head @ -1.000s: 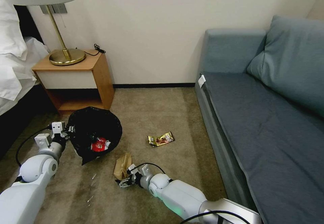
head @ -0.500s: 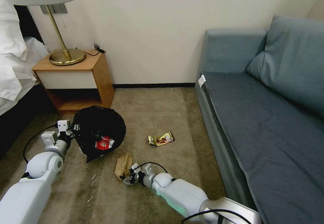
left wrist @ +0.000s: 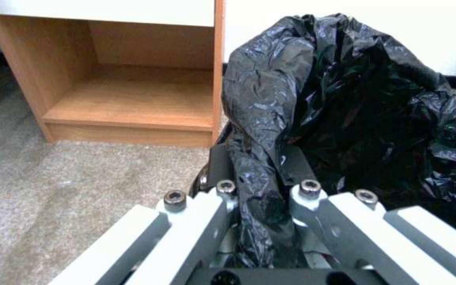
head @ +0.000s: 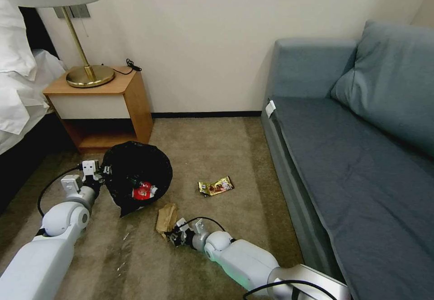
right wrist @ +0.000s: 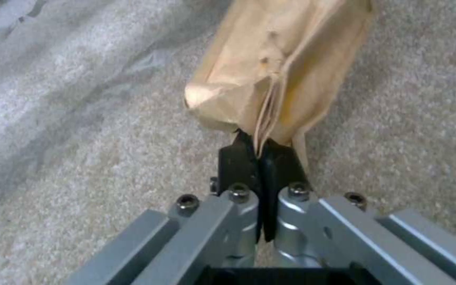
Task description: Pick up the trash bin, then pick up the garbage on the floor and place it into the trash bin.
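The trash bin [head: 135, 173], lined with a crinkled black bag [left wrist: 354, 118], hangs at the left with my left gripper [head: 103, 171] shut on its rim [left wrist: 254, 186]. A red-labelled bottle with a white cap [head: 143, 192] and a small green-labelled bottle [head: 135, 183] lie inside it. A crumpled brown paper bag [head: 166, 217] lies on the carpet just below the bin. My right gripper [head: 172, 237] is shut on that bag's near edge [right wrist: 262, 134]. A gold-brown snack wrapper [head: 215, 185] lies on the carpet to the right.
A wooden nightstand [head: 101, 110] with a brass lamp [head: 89, 75] stands behind the bin, its open shelf [left wrist: 133, 99] close by. A bed [head: 18, 87] is at far left. A grey-blue sofa [head: 352, 164] runs along the right. Open carpet [head: 203, 146] lies between.
My left arm has carried the bin to the right, toward the paper bag. The right gripper has slid right and shut on the bag's edge, and the bag has shifted slightly.
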